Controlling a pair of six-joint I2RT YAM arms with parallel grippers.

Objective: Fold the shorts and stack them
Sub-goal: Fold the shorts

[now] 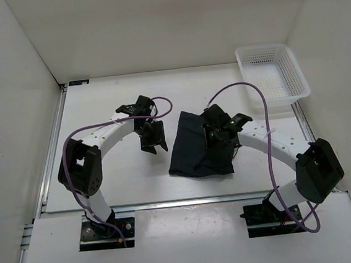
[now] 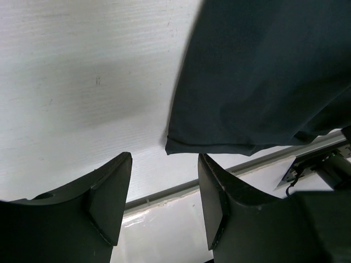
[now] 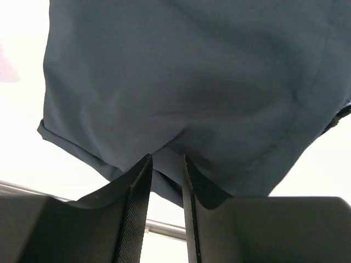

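We see the right end effector [image 3: 164, 178] with its two fingers partly open above the shorts [image 1: 191, 150]. The dark cloth lies below the fingertips, so we read it as not yet gripping the fabric. The left end effector [image 2: 164, 189] stands open, its fingers spread wide with nothing between them. It hangs just left of the shorts, apart from the cloth, and in the left wrist view a hemmed corner lies just beyond its fingertips. The shorts lie as a compact dark shape on the white bench [image 1: 118, 180], about midway between the two arms, with the right arm reaching over their right side. A white mesh basket [image 1: 295, 73] sits at the far right corner of the bench, well apart from the shorts.
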